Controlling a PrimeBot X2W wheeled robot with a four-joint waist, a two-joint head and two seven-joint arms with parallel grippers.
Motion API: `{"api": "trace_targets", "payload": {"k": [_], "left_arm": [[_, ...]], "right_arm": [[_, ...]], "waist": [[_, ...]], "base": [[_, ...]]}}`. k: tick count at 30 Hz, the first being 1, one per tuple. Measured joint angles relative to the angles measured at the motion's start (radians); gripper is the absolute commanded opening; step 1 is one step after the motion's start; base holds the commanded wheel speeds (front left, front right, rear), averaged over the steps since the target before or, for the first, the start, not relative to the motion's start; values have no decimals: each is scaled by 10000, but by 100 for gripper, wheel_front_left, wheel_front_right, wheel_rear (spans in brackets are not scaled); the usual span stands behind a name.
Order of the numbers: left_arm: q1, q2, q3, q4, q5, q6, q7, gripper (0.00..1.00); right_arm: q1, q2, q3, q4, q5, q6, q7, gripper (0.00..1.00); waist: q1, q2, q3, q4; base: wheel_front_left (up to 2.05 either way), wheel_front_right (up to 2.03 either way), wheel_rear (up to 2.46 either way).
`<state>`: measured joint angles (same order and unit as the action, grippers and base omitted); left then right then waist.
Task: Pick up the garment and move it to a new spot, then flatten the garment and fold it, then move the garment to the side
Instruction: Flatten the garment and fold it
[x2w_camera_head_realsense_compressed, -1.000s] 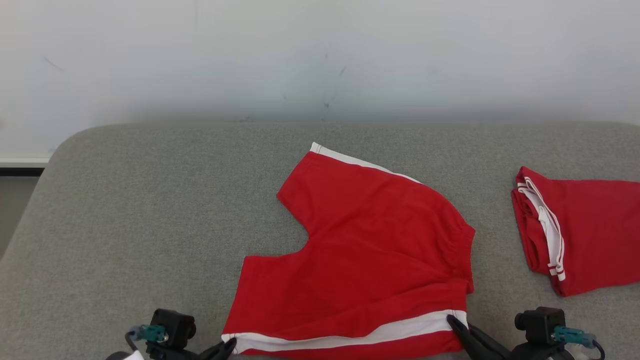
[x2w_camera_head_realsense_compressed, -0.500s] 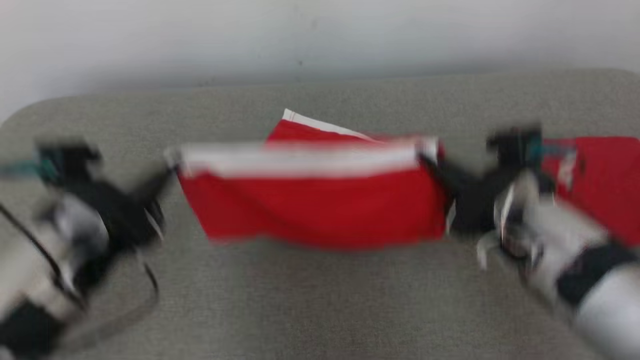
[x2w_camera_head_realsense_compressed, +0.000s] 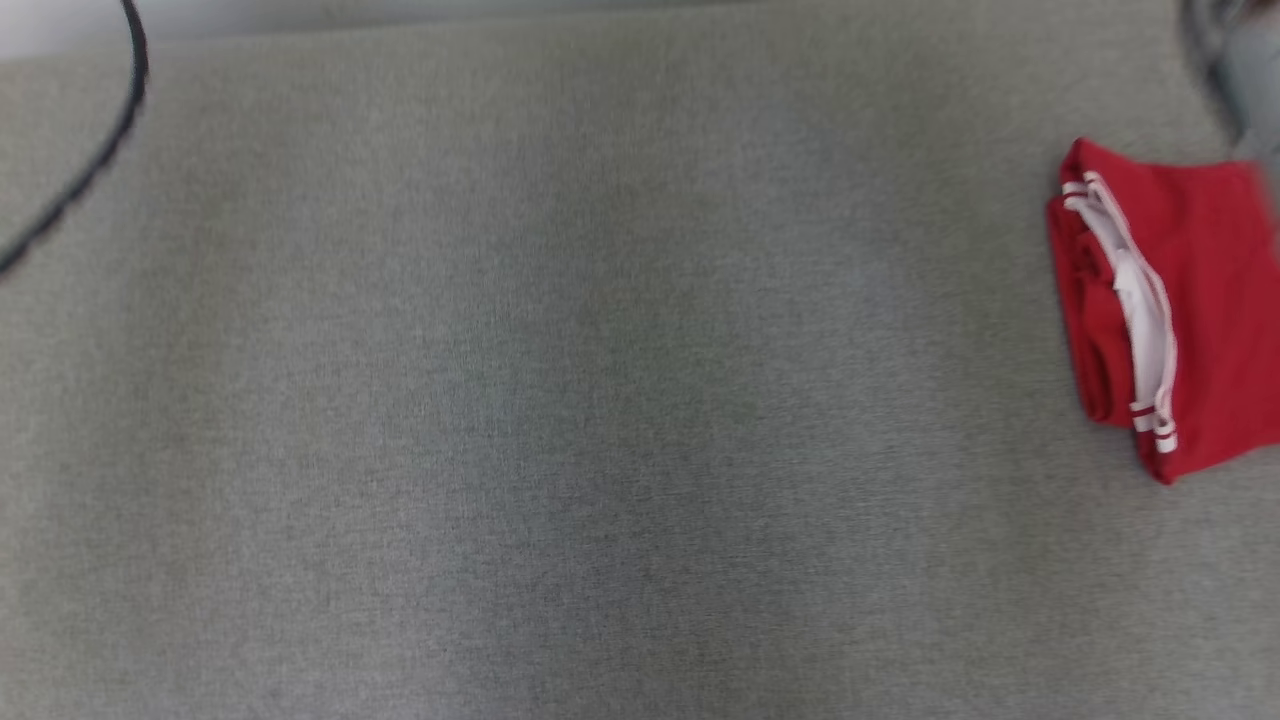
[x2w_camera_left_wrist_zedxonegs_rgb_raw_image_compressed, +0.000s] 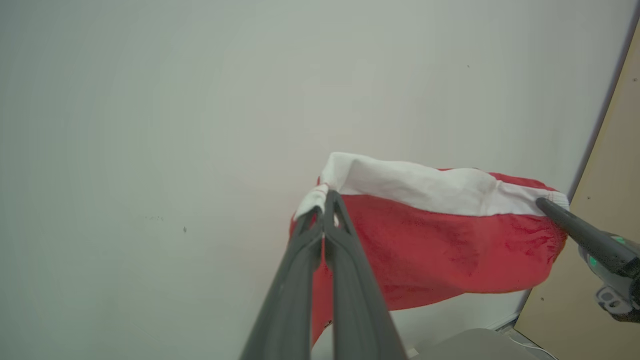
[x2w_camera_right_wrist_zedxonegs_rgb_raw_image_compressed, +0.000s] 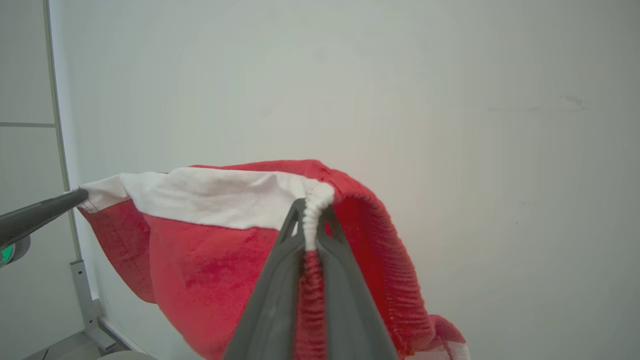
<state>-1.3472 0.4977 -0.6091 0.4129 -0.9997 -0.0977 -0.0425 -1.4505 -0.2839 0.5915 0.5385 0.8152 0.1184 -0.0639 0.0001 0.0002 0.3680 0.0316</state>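
- Garment (x2w_camera_left_wrist_zedxonegs_rgb_raw_image_compressed: 430, 245), red with a white band, hangs in the air, stretched between both jaws and drooping beneath them.
- Left jaws clenched on one band corner; right jaws clenched on the other.
- Folded red shorts (x2w_camera_head_realsense_compressed: 1200, 300) lie on grey padding (x2w_camera_head_realsense_compressed: 600, 400).

Two garments: hanging garment (x2w_camera_left_wrist_zedxonegs_rgb_raw_image_compressed: 440, 250) and folded garment (x2w_camera_head_realsense_compressed: 1215, 300); two tools: left tool (x2w_camera_left_wrist_zedxonegs_rgb_raw_image_compressed: 325, 197), right tool (x2w_camera_right_wrist_zedxonegs_rgb_raw_image_compressed: 311, 206); one cable (x2w_camera_head_realsense_compressed: 144, 70).

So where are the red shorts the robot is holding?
In both wrist views the red shorts hang in the air before the pale wall, stretched by their white band between the left gripper and the right gripper.
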Motion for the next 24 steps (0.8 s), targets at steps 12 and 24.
{"api": "trace_targets", "payload": {"k": [12, 24], "left_arm": [[5994, 293, -1733, -497, 15, -171, -1404, 0], [7789, 211, -2535, -65, 447, -167, -1705, 0]], "right_arm": [[6243, -646, 1047, -393, 1003, 61, -1463, 0], [8926, -1570, 1906, -1070, 1593, 61, -1674, 0]], "waist": [[0, 1, 389, 344], [-2, -2, -1050, 186]], "base": [[0, 0, 0], [0, 0, 0]]}}
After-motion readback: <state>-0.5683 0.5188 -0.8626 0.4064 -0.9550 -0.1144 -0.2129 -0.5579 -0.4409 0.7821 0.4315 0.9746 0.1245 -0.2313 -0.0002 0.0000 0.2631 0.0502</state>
